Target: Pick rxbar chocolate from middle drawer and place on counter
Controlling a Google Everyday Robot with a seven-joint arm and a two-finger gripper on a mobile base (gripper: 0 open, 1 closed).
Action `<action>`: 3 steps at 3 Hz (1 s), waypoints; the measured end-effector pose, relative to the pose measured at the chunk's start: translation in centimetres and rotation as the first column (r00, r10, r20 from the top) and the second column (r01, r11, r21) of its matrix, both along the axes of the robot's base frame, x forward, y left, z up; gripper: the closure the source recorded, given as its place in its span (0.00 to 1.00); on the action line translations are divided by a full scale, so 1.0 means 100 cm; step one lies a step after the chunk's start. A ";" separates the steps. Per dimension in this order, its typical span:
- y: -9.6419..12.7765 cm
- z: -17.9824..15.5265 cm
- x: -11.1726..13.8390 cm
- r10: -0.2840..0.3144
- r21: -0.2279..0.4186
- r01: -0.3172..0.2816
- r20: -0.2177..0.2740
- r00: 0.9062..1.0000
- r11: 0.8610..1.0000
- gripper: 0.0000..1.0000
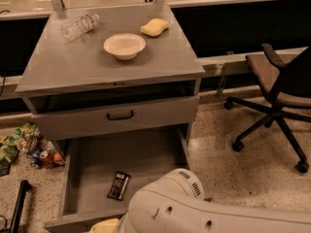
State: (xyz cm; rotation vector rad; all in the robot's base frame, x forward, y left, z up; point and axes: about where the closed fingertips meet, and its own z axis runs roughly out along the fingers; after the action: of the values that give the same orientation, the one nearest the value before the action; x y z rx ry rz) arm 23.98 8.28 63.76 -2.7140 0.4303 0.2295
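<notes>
The rxbar chocolate (118,185) lies flat on the floor of the open middle drawer (146,161), near its front and left of centre. Nothing touches the bar. My white arm (194,212) fills the bottom of the view in front of the drawer. Only a pale yellow part of the gripper (104,225) shows, at the bottom edge below the drawer's front and apart from the bar. The counter (87,64) is the grey top of the cabinet above.
A white bowl (124,45), a yellow sponge (154,27) and a lying water bottle (80,25) sit on the counter's far half. The upper drawer (116,116) is nearly shut. An office chair (279,89) stands at the right. Snack bags and cans (26,147) litter the floor at the left.
</notes>
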 end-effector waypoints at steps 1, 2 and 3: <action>0.000 0.000 0.000 0.000 0.000 0.000 0.000 1.000 1.000 0.00; -0.023 -0.010 0.004 -0.042 0.055 0.042 -0.009 0.999 0.998 0.00; -0.076 -0.040 0.014 -0.234 0.206 0.251 -0.106 0.966 0.946 0.00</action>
State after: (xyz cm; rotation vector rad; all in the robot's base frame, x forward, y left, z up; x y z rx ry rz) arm 25.43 0.70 59.73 -2.4156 0.7138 0.2986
